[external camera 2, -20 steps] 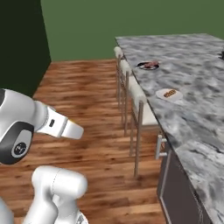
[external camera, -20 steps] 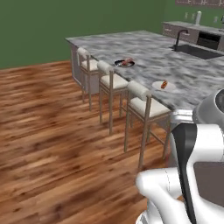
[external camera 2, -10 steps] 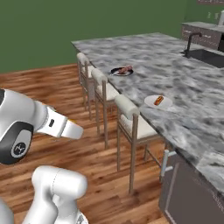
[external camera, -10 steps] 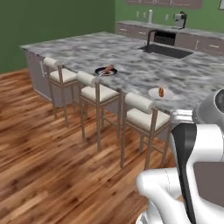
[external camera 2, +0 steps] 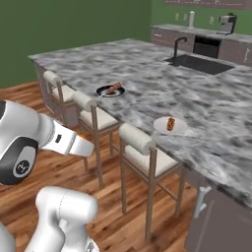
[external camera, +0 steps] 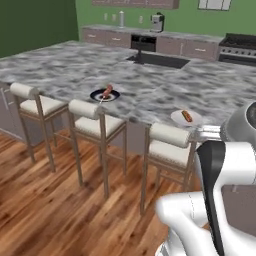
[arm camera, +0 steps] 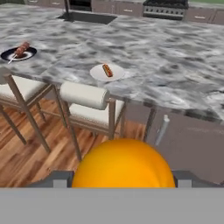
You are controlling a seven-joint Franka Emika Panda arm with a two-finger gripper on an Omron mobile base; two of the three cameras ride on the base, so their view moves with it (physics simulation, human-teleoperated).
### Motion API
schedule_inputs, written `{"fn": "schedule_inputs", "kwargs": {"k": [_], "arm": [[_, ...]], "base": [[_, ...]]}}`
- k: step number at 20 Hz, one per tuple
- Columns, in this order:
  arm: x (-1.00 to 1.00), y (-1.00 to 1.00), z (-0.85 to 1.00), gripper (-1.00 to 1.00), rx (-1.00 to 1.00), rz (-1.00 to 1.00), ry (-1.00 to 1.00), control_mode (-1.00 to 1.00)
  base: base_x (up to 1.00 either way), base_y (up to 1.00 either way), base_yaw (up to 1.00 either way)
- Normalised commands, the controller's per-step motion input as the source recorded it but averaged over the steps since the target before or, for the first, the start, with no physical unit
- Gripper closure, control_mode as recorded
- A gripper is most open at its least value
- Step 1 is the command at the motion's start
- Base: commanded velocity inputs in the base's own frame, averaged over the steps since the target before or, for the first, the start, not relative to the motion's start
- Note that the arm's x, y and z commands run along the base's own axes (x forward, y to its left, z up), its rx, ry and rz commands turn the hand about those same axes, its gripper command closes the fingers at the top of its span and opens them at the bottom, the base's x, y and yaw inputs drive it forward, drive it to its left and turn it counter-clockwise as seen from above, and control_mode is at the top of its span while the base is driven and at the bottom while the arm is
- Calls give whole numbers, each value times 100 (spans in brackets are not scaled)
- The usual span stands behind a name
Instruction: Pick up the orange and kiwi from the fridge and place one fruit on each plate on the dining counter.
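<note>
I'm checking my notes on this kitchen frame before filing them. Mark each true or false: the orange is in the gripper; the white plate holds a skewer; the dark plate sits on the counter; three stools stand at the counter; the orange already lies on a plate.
1. The orange is in the gripper: true.
2. The white plate holds a skewer: false, it holds a hot dog.
3. The dark plate sits on the counter: true.
4. Three stools stand at the counter: true.
5. The orange already lies on a plate: false, it sits between the fingers, short of the counter.
</note>
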Motion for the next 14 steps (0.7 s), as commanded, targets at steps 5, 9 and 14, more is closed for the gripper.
{"fn": "schedule_inputs", "kwargs": {"k": [5,9,14], "arm": [[0,0,0,100,0,0,0,100],[0,0,0,100,0,0,0,100],[0,0,0,100,0,0,0,100]], "base": [[66,100,-35],[66,100,-33],[72,100,-35]]}}
